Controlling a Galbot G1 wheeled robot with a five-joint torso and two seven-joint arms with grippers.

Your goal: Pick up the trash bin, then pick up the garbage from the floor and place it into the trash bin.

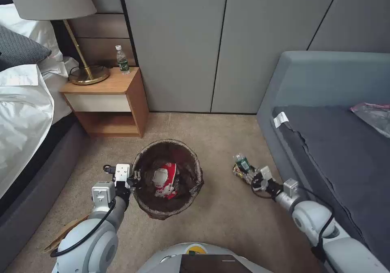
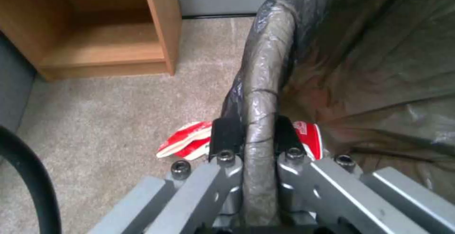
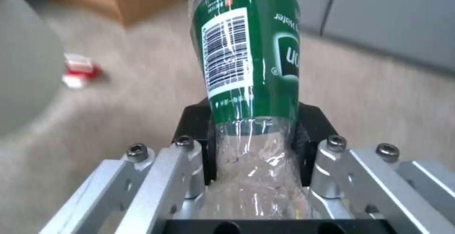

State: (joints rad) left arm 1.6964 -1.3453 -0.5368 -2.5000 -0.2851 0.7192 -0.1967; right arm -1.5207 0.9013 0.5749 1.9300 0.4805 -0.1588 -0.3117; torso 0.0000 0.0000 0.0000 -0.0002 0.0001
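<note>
The trash bin, a round bucket lined with a dark bag, is at the middle of the carpet. My left gripper is shut on its near-left rim. A red-white carton lies inside the bin. Another red-white carton lies on the carpet beside the bin. To the right, my right gripper is shut on a clear bottle with a green label, its body squeezed between the fingers. Yellow wrappers lie on the floor under the bottle. Tan cardboard lies by my left arm.
A wooden nightstand with a lamp and a second bottle stands behind the bin. The bed runs along the left and a grey sofa along the right. Grey wardrobe doors close off the back.
</note>
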